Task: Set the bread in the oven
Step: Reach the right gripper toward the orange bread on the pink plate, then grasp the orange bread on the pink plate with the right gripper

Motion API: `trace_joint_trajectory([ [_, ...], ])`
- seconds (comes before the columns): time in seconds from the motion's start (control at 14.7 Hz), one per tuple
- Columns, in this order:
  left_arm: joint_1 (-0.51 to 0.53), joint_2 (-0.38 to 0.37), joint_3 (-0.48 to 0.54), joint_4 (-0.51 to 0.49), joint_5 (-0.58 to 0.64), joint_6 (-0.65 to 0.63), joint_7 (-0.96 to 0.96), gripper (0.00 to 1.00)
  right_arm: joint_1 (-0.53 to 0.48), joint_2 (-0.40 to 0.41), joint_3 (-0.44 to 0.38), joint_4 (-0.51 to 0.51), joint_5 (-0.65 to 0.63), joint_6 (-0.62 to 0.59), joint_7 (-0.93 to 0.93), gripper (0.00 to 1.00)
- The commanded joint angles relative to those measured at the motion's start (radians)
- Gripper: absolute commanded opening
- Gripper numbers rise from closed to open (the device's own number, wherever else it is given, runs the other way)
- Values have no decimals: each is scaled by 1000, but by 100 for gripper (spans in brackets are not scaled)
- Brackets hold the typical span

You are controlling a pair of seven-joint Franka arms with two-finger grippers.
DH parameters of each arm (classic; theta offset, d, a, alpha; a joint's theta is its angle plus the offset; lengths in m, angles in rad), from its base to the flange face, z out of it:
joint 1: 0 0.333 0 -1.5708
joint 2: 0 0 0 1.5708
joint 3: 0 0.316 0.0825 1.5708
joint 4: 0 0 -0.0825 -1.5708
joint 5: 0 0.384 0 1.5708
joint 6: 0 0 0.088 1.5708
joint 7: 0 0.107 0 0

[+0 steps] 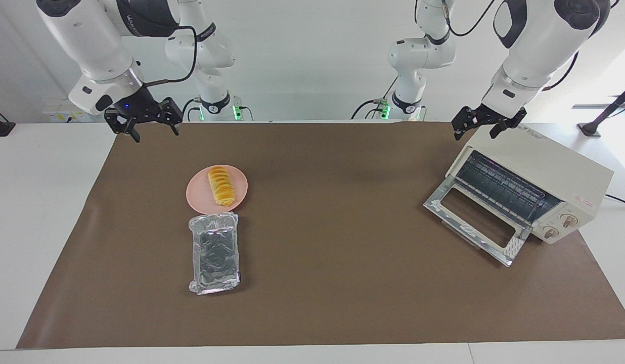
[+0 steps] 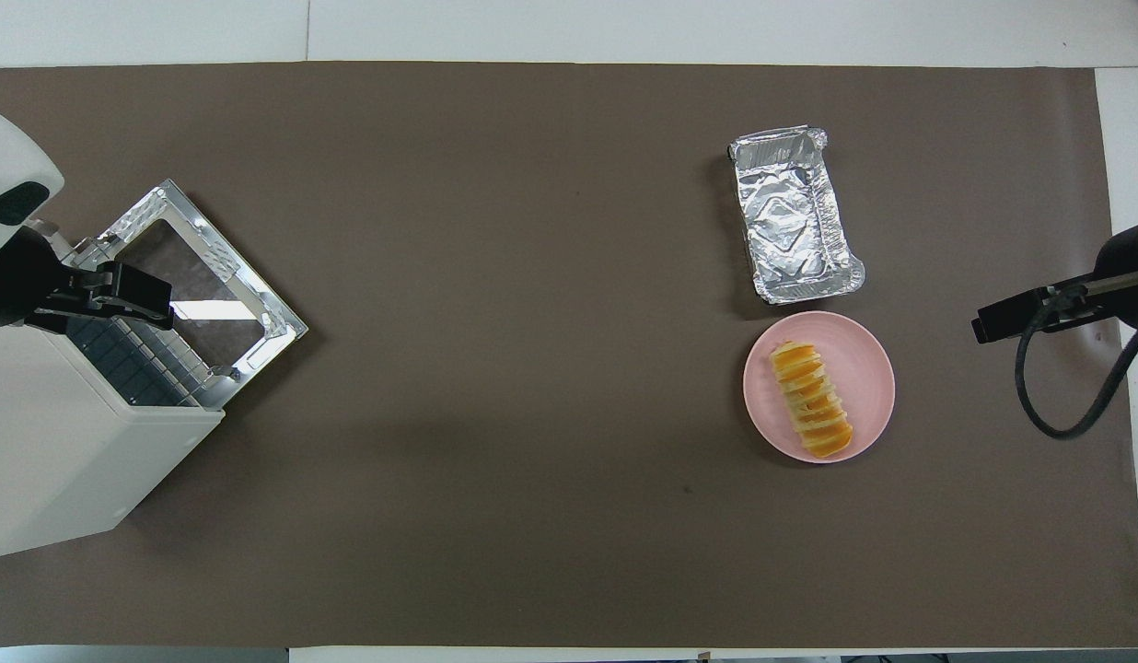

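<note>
While both arms hang idle, nothing is grasped yet: the right pincer point(image 1: 148, 126), fingers apart, hovers above the counter point(image 1: 332, 283) edge near the robots. Next, I judge, it must descend onto the bread point(image 1: 221, 186), a ridged golden loaf on the pink plate point(image 1: 197, 198). The left pincer point(image 1: 487, 125), fingers apart, hangs over the oven point(image 1: 547, 174), whose door lies open.

bread point(image 1: 221, 187) on pink plate point(image 1: 198, 199)
</note>
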Motion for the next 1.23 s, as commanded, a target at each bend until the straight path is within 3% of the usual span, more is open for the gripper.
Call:
trace_joint_trajectory([
  [0.0,18,-25,-11,-19,-8,0,2,100,-19,7,11,12,-10,-5,-17,100],
  [0.48,18,-25,-11,-19,-8,0,2,100,8,-5,13,-21,-10,15,-16,100],
  [0.82,18,-25,-11,-19,-8,0,3,100,94,-103,13,-308,-10,216,3,100],
  [0.96,18,-25,-11,-19,-8,0,2,100,146,-91,14,-388,-10,292,61,100],
  [1.16,18,-25,-11,-19,-8,0,3,100,192,-56,16,-538,-10,524,95,100],
])
